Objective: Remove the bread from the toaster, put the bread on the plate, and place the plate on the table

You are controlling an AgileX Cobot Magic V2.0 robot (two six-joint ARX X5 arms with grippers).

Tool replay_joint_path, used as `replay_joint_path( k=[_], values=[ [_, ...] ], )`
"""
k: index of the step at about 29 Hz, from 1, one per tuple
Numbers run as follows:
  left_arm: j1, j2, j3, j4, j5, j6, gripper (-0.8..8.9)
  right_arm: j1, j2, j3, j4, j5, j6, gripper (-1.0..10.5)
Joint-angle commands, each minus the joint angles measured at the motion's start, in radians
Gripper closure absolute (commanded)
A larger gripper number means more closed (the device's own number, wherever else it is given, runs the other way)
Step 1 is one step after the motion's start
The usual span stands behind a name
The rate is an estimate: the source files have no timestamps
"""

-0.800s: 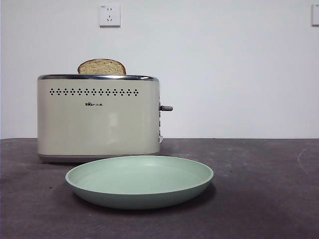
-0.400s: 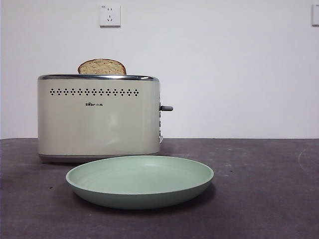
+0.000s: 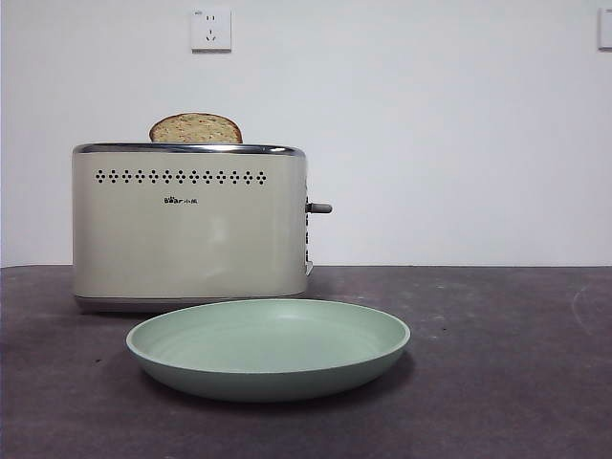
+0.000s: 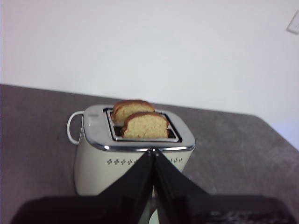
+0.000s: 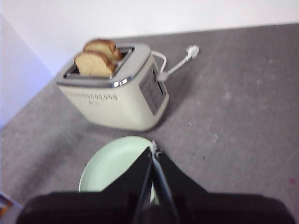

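Note:
The cream toaster [image 3: 189, 222] stands on the dark table [image 3: 497, 363] at the left. Bread [image 3: 195, 129] sticks up from its slot; the wrist views show two slices [image 4: 145, 126] [image 5: 95, 64] side by side in the toaster [image 4: 135, 161] [image 5: 117, 98]. The mint-green plate [image 3: 268, 346] lies empty on the table in front of the toaster and also shows in the right wrist view [image 5: 117, 163]. My left gripper [image 4: 153, 151] is shut and empty, hovering above and in front of the toaster. My right gripper [image 5: 153, 151] is shut and empty, high above the plate. Neither shows in the front view.
A white wall socket [image 3: 210, 29] is on the wall behind. The toaster's white cord and plug [image 5: 189, 51] lie on the table behind it. The grey lever [image 3: 318, 207] juts from the toaster's right side.

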Motion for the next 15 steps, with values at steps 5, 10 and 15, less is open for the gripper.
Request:
replay_joint_path(
  k=[5, 10, 15],
  values=[
    [-0.008, 0.02, 0.026, -0.028, 0.03, 0.056, 8.15, 0.009, 0.01, 0.011, -0.04, -0.001, -0.049, 9.3],
    [-0.017, 0.02, 0.026, -0.03, 0.058, 0.056, 8.14, 0.01, 0.009, 0.011, -0.04, -0.002, -0.048, 7.2],
    [-0.017, 0.027, 0.026, -0.064, 0.054, 0.056, 6.93, 0.013, 0.009, 0.011, -0.04, -0.002, -0.048, 4.7]
  ],
)
